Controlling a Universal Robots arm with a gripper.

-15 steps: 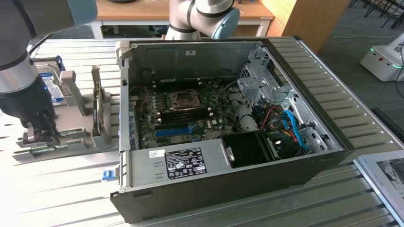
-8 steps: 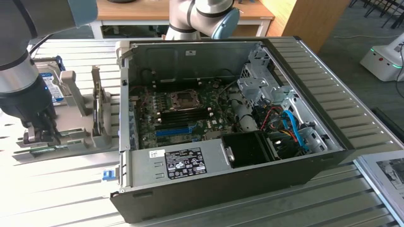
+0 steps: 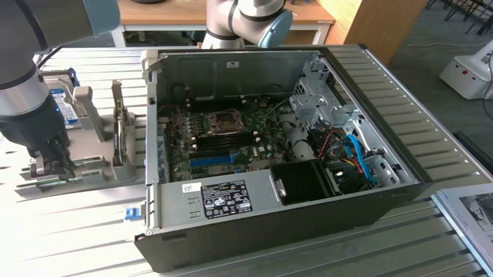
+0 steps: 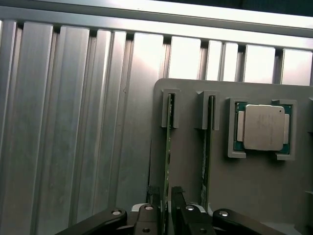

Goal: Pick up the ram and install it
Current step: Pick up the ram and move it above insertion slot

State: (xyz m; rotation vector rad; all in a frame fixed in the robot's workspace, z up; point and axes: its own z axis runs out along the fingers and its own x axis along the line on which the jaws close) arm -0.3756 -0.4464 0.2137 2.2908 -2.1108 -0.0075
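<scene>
The gripper (image 4: 165, 193) hangs with jaws parted astride the ram (image 4: 169, 132), which stands on edge in a slot of the grey holder (image 4: 188, 156) on the table (image 4: 73, 127). Its fingers (image 4: 177, 195) seem just clear of the board, though contact is hard to judge. A second stick (image 4: 207, 147) stands just beside it

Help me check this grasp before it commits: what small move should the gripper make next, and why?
Probably close the gripper on the ram. In the wrist view its open fingers stand on either side of that stick, which sits on edge in a slot of the grey holder, beside a second stick and the processor. Nothing is held yet.
</scene>
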